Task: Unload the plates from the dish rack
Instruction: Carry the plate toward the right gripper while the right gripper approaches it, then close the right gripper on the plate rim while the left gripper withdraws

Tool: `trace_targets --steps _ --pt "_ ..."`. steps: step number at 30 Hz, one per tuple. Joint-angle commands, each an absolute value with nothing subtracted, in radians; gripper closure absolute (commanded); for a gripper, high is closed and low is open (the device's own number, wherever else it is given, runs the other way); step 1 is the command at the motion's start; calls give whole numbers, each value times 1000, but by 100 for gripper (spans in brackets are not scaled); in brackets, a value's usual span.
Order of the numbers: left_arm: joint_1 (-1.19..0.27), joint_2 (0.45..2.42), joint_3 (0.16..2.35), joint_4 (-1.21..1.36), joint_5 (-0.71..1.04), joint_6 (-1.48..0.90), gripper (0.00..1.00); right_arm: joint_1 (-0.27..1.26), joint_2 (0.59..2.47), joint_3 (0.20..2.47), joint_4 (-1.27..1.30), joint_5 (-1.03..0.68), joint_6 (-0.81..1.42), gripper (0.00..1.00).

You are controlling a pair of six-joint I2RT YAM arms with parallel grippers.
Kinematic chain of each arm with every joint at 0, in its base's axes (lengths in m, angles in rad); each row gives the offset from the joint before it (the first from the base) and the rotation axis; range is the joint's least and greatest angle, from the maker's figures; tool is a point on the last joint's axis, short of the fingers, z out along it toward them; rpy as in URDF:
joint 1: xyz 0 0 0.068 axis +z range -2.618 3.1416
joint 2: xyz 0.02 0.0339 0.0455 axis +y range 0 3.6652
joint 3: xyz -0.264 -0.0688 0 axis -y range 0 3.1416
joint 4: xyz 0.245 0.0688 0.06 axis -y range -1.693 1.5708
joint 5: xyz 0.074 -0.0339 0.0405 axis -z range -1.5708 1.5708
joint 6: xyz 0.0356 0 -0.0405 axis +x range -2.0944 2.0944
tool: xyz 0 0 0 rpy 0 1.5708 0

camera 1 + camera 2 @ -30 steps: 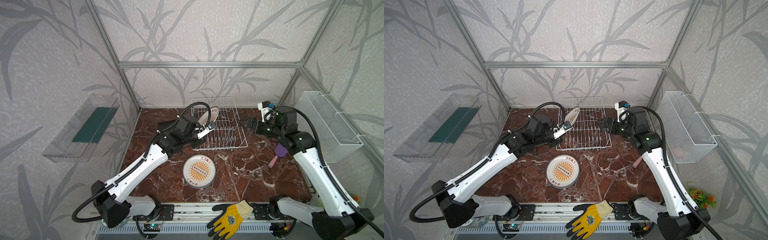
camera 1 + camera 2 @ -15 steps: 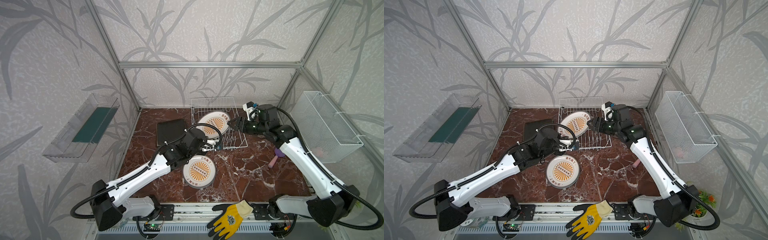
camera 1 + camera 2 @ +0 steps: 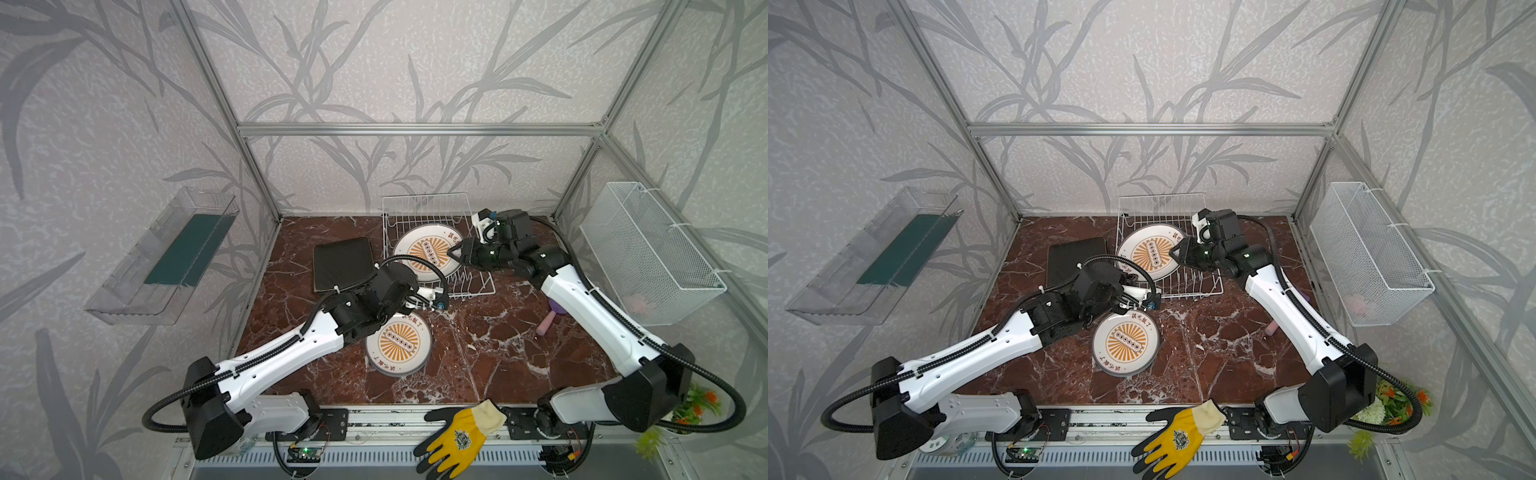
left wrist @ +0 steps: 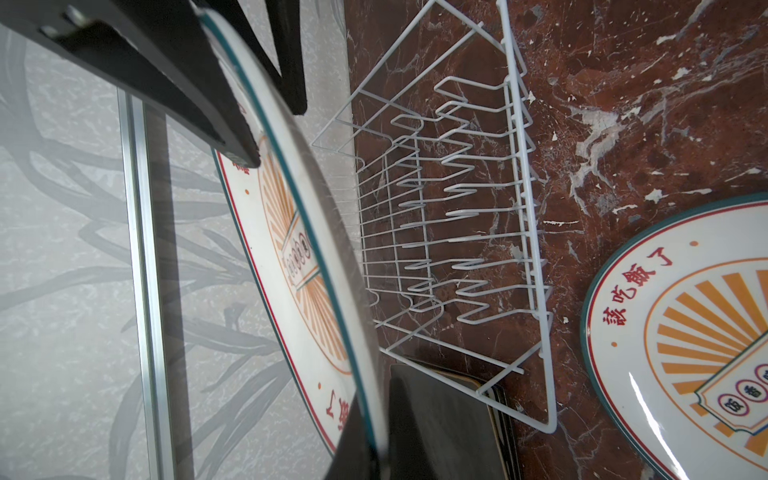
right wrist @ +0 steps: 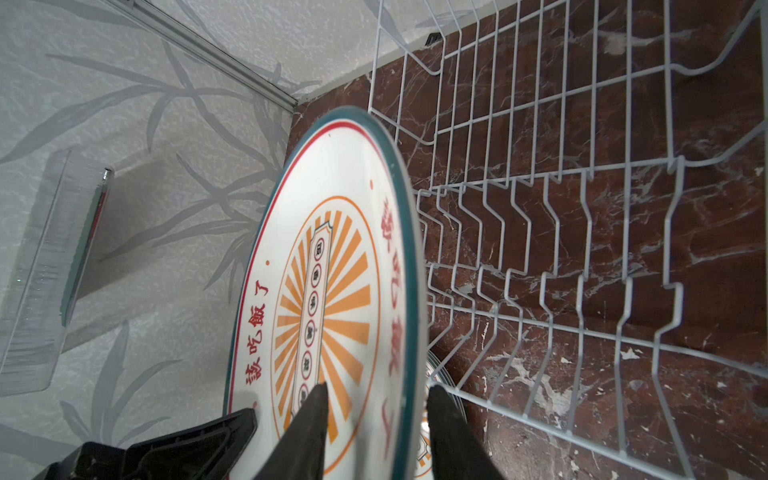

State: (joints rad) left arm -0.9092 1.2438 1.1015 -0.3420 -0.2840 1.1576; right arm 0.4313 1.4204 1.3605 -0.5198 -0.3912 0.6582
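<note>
While left gripper (image 4: 270,131) clamps edge-on plate (image 4: 336,266), right gripper (image 5: 378,388) astride same plate (image 5: 332,257)

Soft, even light, faint shadows. Left wrist view: glare streaks the flat-lying round plate (image 4: 681,332); the held plate (image 4: 324,249) is blurred.

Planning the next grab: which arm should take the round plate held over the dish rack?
Right: the right gripper straddles the held plate at its rim; the left gripper is shut on the same plate.
</note>
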Motion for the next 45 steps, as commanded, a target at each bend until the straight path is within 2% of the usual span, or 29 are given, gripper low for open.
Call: trace_targets --steps 1,8,16,23,24,26,29,34,35,39,45 --pt "-918 1239 1097 -268 -316 1208 100 436 1432 1385 -510 -384 678 66" --pt "-924 1246 1013 -123 -365 1264 100 437 1454 1371 -479 -426 699 81" --pt "-922 1265 1009 -85 -388 1191 100 435 1435 1327 -412 -442 722 100" --pt "-906 1251 1025 -94 -374 994 99 422 1382 1287 -363 -429 741 100" --pt "-899 1243 1027 -98 -357 960 95 418 1367 1272 -346 -429 742 100" --pt "-889 1230 1031 -120 -332 916 80 405 1338 1254 -319 -433 745 100" --pt "-884 1215 1030 -131 -322 875 45 388 1302 1250 -315 -425 746 100" --pt "-884 1205 1023 -164 -320 849 18 355 1259 1234 -282 -430 780 100" --pt "-882 1200 1024 -175 -319 835 1 348 1250 1228 -272 -430 787 100" --pt "-862 1149 1030 -221 -283 719 1 320 1214 1222 -285 -410 742 100" --pt "-667 952 994 -233 10 346 1 267 1152 1196 -393 -413 653 100"
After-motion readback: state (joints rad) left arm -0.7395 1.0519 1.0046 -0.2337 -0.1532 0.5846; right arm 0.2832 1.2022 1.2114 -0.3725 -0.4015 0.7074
